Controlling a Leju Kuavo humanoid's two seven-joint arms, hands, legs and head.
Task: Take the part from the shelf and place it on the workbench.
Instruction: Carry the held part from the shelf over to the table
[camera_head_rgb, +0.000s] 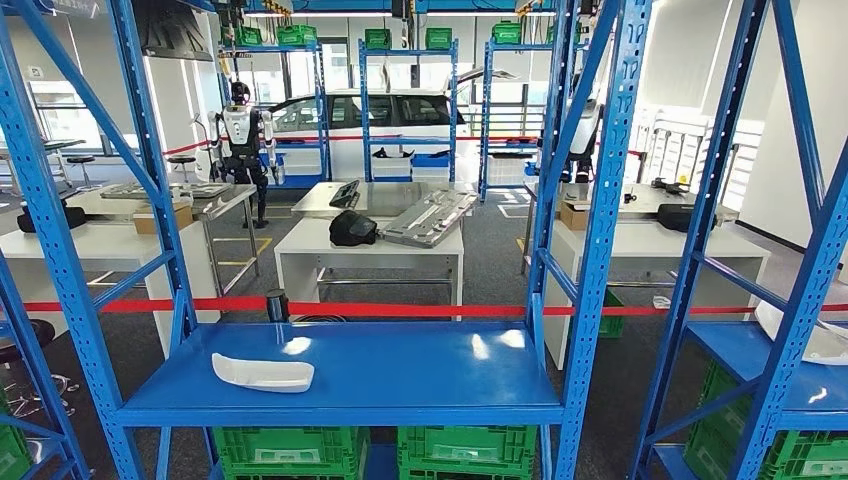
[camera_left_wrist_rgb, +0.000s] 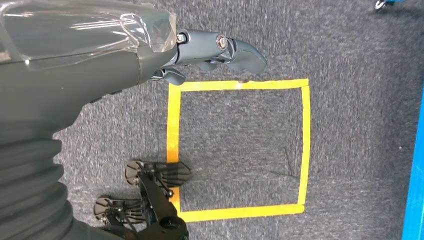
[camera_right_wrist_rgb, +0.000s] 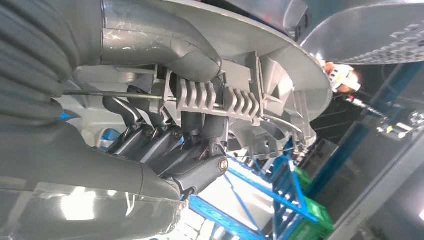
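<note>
Right hand (camera_right_wrist_rgb: 170, 145) fingers (camera_right_wrist_rgb: 150, 137) wrapped round the grey part (camera_right_wrist_rgb: 260, 70). Left hand (camera_left_wrist_rgb: 150, 55) empty, fingers loosely curled, above carpet. Part may catch the blue shelf (camera_head_rgb: 400, 375) uprights when carried away.

A white car (camera_head_rgb: 370, 110) stands at upper centre of the head view, behind red tape (camera_head_rgb: 400, 310). Green crates (camera_head_rgb: 290, 450) sit along the bottom edge. Yellow floor tape (camera_left_wrist_rgb: 305, 145) forms a square on grey carpet.

Bright daylight floods in through the far windows (camera_head_rgb: 60, 110), washing them out. Overhead lamps leave white glare spots on the blue shelf (camera_head_rgb: 400, 375). The head view is sharp, with uprights bowing at both edges. Close parts in the right wrist view are soft.
</note>
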